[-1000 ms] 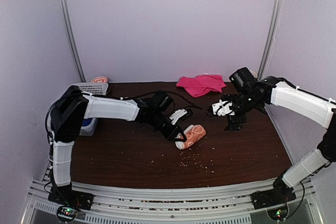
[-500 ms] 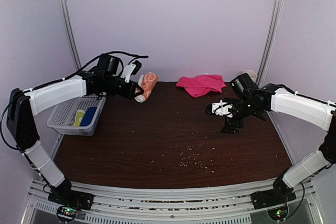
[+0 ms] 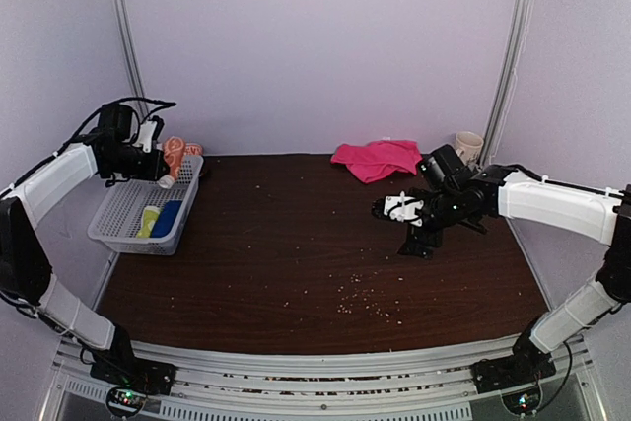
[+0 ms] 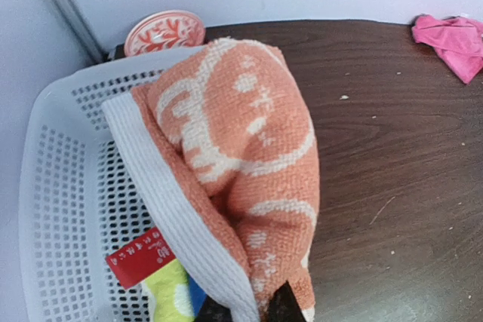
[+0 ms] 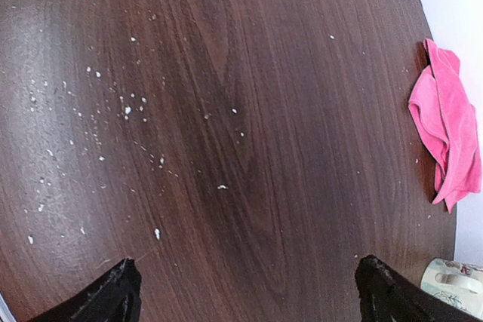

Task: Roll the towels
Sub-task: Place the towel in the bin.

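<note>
My left gripper (image 3: 158, 167) is shut on the rolled orange towel (image 3: 174, 155), holding it in the air over the far right edge of the white basket (image 3: 118, 212). In the left wrist view the orange towel (image 4: 234, 171) with its cream pattern fills the frame, pinched between the dark fingertips (image 4: 285, 305) of the left gripper (image 4: 249, 311). The pink towel (image 3: 377, 158) lies crumpled at the back of the table; it also shows at the right edge as the pink towel (image 5: 447, 137). My right gripper (image 3: 392, 208) hovers wide open over bare table, in front of the pink towel; right gripper (image 5: 249, 292) holds nothing.
The basket (image 4: 68, 209) holds a green and blue item with a red tag (image 4: 139, 258). A round red-patterned disc (image 4: 164, 32) stands behind it. A cream mug (image 3: 467, 147) sits at the back right corner. White crumbs (image 3: 365, 301) dot the dark wooden table.
My left arm has lifted the rolled orange towel from the table's middle and swung it far left and back, to above the basket. The right gripper has drifted slightly left and stayed open.
</note>
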`<control>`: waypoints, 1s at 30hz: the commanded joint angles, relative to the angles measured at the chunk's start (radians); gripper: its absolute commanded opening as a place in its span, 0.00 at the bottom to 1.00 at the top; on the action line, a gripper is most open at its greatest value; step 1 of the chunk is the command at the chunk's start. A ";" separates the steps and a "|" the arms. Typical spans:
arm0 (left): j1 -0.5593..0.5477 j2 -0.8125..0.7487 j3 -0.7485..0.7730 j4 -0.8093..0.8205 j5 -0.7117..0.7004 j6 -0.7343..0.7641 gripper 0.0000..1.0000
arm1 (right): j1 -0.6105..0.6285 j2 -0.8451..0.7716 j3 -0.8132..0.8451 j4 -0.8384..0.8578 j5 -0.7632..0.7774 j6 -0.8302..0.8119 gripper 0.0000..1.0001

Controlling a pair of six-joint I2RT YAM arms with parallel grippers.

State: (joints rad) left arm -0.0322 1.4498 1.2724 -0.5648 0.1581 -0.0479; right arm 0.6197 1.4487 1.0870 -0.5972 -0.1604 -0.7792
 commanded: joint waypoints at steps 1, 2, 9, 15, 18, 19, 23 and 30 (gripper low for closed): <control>0.100 -0.031 -0.024 -0.050 0.040 0.069 0.00 | 0.051 0.015 0.004 0.010 -0.036 0.050 1.00; 0.122 -0.029 -0.029 -0.056 0.042 0.073 0.00 | 0.060 0.018 0.002 0.007 -0.045 0.050 1.00; 0.214 0.002 -0.058 -0.075 0.052 0.118 0.00 | 0.077 0.045 0.003 -0.015 -0.103 0.052 1.00; 0.279 0.110 -0.072 -0.096 0.007 0.146 0.00 | 0.078 0.042 0.011 -0.033 -0.156 0.051 1.00; 0.302 0.137 -0.067 -0.116 -0.031 0.156 0.00 | 0.079 0.041 0.014 -0.043 -0.184 0.050 1.00; 0.307 0.139 -0.063 -0.124 -0.043 0.155 0.00 | 0.078 0.043 0.014 -0.046 -0.189 0.049 1.00; 0.338 0.126 -0.054 -0.132 -0.074 0.161 0.00 | 0.079 0.047 0.020 -0.061 -0.206 0.039 1.00; 0.382 0.149 -0.083 -0.120 -0.028 0.192 0.00 | 0.084 0.036 0.024 -0.075 -0.228 0.031 1.00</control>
State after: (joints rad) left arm 0.3283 1.5970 1.2037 -0.7086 0.1074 0.1070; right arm 0.6964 1.4944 1.0874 -0.6518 -0.3614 -0.7483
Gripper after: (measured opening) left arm 0.084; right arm 0.999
